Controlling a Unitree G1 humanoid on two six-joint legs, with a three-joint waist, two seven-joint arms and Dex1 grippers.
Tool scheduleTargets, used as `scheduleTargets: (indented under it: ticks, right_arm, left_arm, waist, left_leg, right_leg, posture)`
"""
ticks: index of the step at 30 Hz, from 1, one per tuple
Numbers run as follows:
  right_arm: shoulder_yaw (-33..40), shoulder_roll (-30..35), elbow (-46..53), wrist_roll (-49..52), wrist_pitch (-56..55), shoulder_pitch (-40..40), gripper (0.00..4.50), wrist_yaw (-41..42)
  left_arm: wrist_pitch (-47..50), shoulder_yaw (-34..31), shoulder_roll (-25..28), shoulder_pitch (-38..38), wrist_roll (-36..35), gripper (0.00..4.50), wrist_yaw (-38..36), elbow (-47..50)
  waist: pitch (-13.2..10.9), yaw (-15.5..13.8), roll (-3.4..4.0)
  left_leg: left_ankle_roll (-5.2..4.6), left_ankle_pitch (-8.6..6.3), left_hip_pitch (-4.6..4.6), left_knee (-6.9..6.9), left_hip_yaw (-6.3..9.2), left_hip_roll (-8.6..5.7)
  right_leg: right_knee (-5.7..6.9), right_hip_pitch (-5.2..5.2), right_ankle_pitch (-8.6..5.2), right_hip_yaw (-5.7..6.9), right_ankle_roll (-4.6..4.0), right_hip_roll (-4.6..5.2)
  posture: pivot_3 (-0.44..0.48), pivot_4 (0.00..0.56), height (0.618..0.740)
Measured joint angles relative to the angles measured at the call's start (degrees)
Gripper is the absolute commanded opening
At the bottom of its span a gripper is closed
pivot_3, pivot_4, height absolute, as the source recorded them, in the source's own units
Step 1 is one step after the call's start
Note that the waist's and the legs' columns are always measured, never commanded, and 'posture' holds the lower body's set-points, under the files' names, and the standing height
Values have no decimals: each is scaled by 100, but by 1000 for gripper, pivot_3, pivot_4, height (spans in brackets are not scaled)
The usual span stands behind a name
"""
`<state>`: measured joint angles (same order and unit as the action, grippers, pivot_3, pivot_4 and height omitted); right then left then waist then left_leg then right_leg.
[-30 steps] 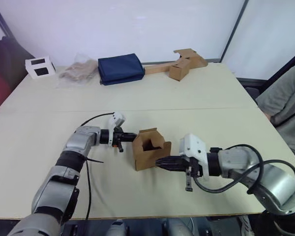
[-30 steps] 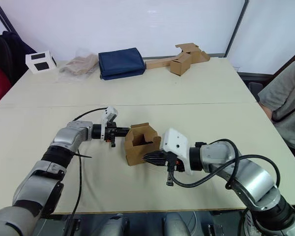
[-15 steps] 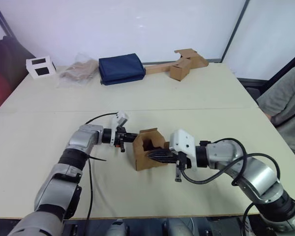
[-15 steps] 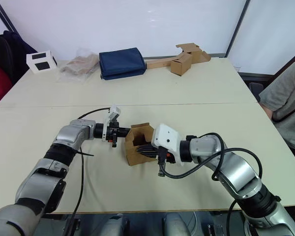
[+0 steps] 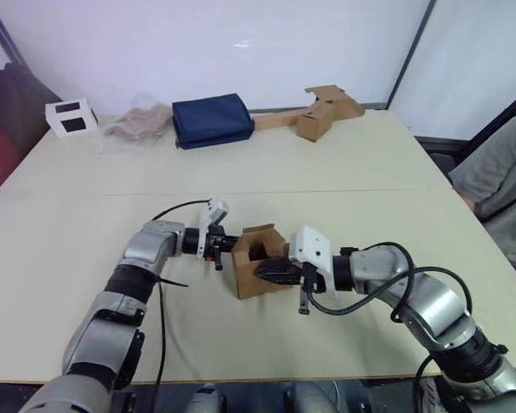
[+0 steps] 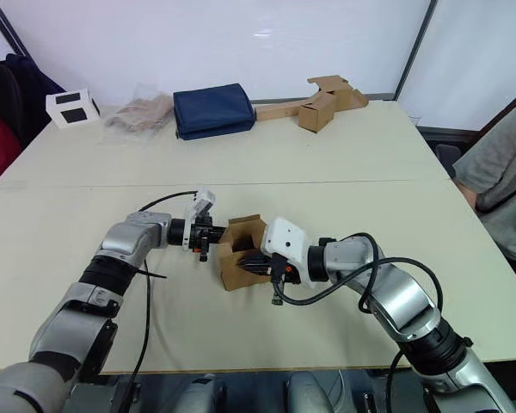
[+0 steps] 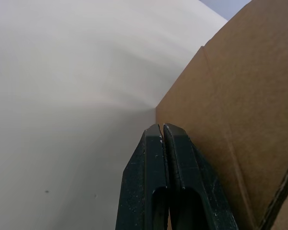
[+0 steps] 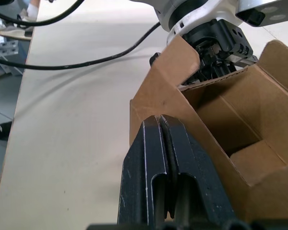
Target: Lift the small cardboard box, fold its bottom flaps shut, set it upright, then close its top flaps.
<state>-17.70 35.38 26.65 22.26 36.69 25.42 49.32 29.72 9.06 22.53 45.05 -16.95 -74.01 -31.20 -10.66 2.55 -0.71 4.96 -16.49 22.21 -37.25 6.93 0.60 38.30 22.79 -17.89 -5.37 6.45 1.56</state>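
The small cardboard box (image 5: 256, 277) stands on the table with its open end up, and its top flaps (image 5: 261, 233) stick upward. Its bottom flaps are hidden underneath. My left gripper (image 5: 231, 243) is shut, with its tips against the box's left wall (image 7: 230, 115). My right gripper (image 5: 261, 269) is also shut with nothing held. Its fingers (image 8: 161, 143) lie over the box's near right rim, pointing left along the near wall. The right wrist view looks into the box's hollow (image 8: 235, 129) and shows the left gripper (image 8: 216, 50) just beyond the far wall.
At the far edge lie a navy bag (image 5: 211, 120), a crumpled plastic bag (image 5: 138, 123), a white box with black panels (image 5: 70, 117) and another brown box on a long cardboard strip (image 5: 318, 112). A person (image 5: 503, 181) sits at the right. A black cable (image 5: 159, 284) trails along my left arm.
My right gripper has slid left from beside the box's right side onto its near rim. My left gripper has edged right, up against the box's left wall.
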Motion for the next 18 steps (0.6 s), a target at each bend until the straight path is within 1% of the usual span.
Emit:
scheduleTargets:
  ticks: [5, 15, 18]
  right_arm:
    - [10, -62, -10, -7, 7, 54, 0, 1]
    - [-29, -189, -386, -198, -54, 54, 0, -3]
    - [-29, -254, -476, -250, -104, 54, 0, 7]
  left_arm:
    - [15, -42, -1, -28, -2, 59, 35, 89]
    - [20, -76, -8, -38, -2, 59, 57, 108]
    - [10, -157, 4, -71, -1, 59, 212, 111]
  waist:
    - [0, 0, 0]
    - [0, 1, 0]
    - [0, 2, 0]
  left_leg:
    - [0, 0, 0, 0, 1, 0]
    - [0, 0, 0, -1, 1, 0]
    - [0, 0, 0, -2, 1, 0]
  right_leg:
    - [0, 0, 0, 0, 0, 0]
    - [3, 1, 0, 0, 0, 0]
    - [3, 2, 0, 0, 0, 0]
  posture:
    - [0, 150, 740]
    - [0, 150, 740]
    - [0, 150, 740]
